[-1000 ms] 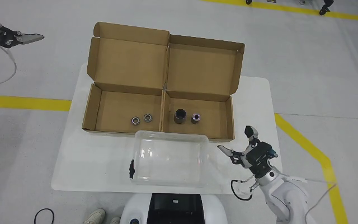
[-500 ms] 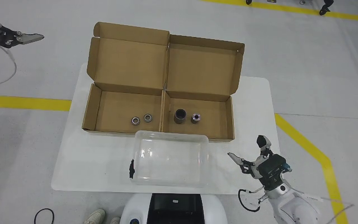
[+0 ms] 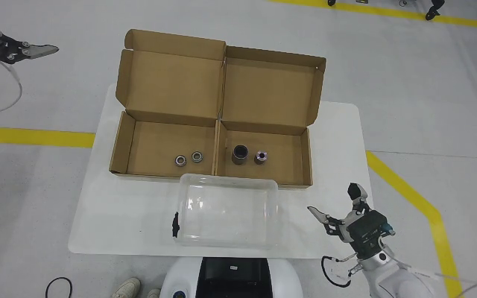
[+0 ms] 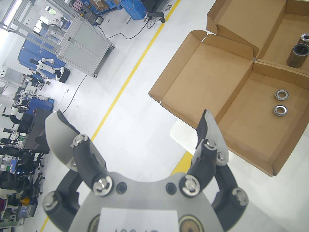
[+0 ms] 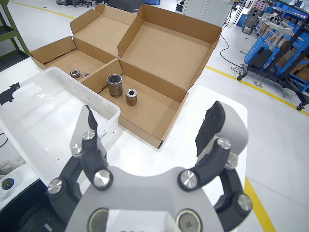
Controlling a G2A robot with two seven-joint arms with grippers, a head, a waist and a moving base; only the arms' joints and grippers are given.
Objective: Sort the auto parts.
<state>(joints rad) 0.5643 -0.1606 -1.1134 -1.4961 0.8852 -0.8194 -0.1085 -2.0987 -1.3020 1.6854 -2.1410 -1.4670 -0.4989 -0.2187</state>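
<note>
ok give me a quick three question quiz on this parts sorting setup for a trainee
1. How many ring bearings lie in the left cardboard box?
2. True or false: the right gripper is shut on a bearing.
3. The two metal cylinders stand: A in the left cardboard box, B in the right cardboard box, C in the right gripper.

Key:
1. Two.
2. False. It is open and holds nothing.
3. B.
</note>
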